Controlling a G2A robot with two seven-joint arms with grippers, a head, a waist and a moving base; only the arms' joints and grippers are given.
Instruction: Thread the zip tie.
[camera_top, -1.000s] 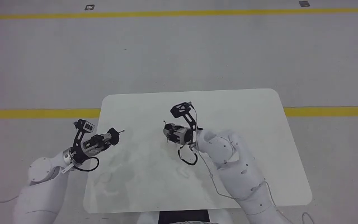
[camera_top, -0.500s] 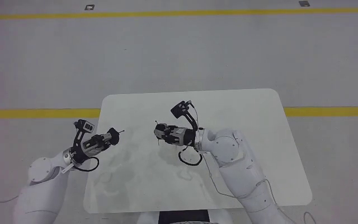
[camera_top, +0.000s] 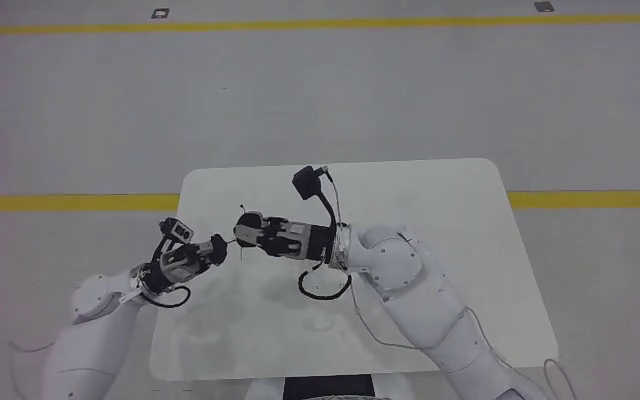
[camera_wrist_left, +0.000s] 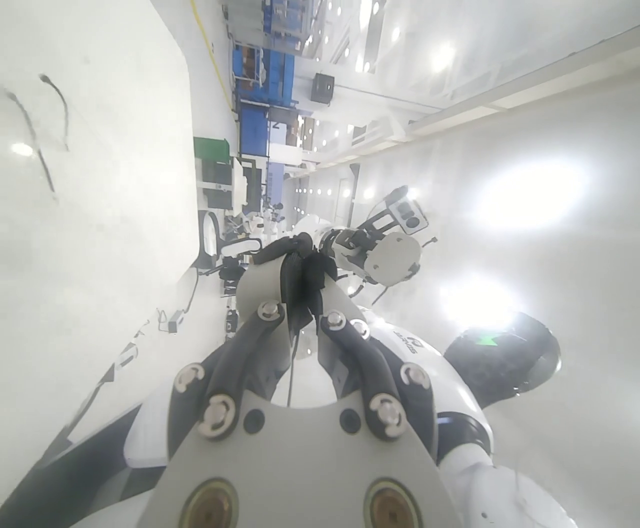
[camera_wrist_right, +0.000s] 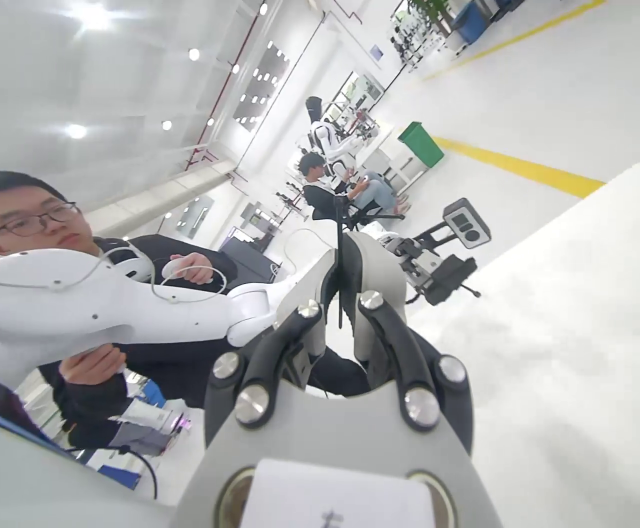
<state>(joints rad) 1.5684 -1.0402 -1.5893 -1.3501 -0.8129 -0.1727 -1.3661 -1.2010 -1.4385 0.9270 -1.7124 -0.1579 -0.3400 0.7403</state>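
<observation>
Your zip tie (camera_wrist_right: 340, 262) has ridden with the right gripper (camera_top: 248, 232) across the counter (camera_top: 450, 200), and the left gripper (camera_top: 212, 248) has edged in to meet it. The two now sit just beside each other over the counter's left half. Right fingers (camera_wrist_right: 310, 287) are clamped on the tie, which stands straight up between them. Left fingers (camera_wrist_left: 305, 285) are clenched on a short black stub (camera_wrist_right: 471, 291); you cannot tell whether it is the tie's other end. Push on misaligned and the thin strip would likely buckle or slide in the grip and miss its slot. From above you get the gap between the grippers but barely the tie. The right wrist view gives you both strip and stub, while the left wrist view hides the stub's tip behind its own pads
</observation>
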